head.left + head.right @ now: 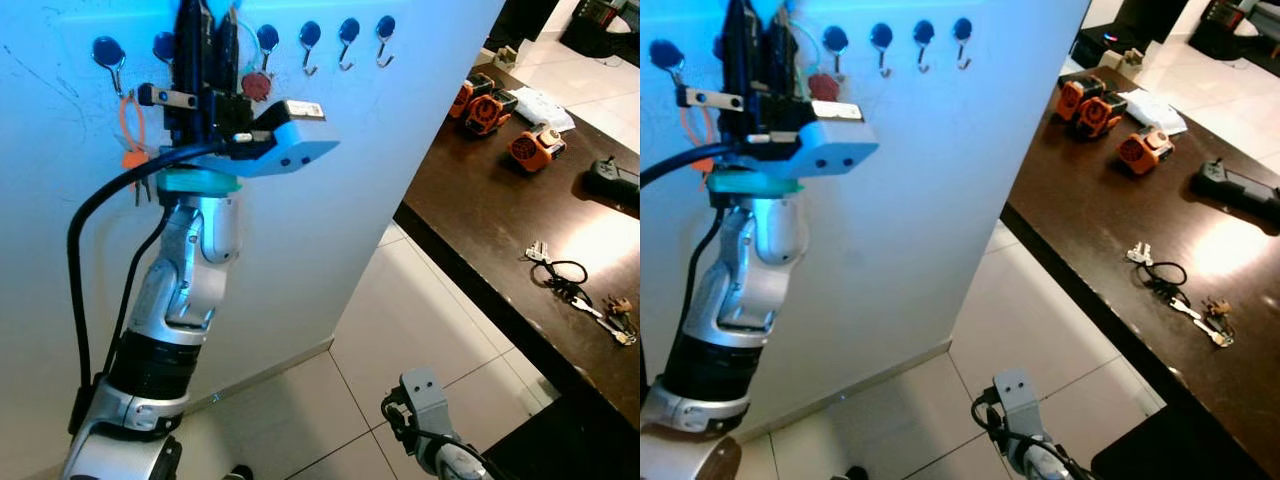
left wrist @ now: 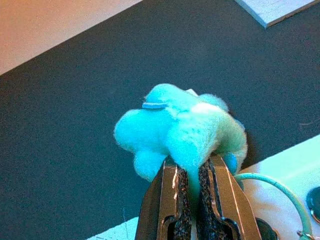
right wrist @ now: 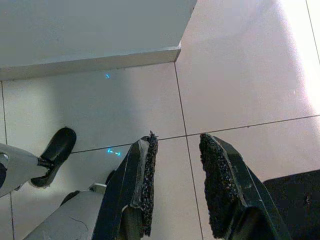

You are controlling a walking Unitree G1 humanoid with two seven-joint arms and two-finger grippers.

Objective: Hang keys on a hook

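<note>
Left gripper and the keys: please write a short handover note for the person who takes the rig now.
Left gripper: raised at the white wall, shut on a fluffy turquoise keychain; its turquoise cord loops down beside the fingers.
Right gripper: hangs low over the floor tiles, open, holding nothing.
Hooks: a row of blue-capped hooks along the top of the wall. An orange loop already hangs at the left end; the hooks at the right end are free.
More keys lie on the dark table.
Done: keychain picked up and lifted to hook height.
Left: slip the cord over a hook, then release.
</note>
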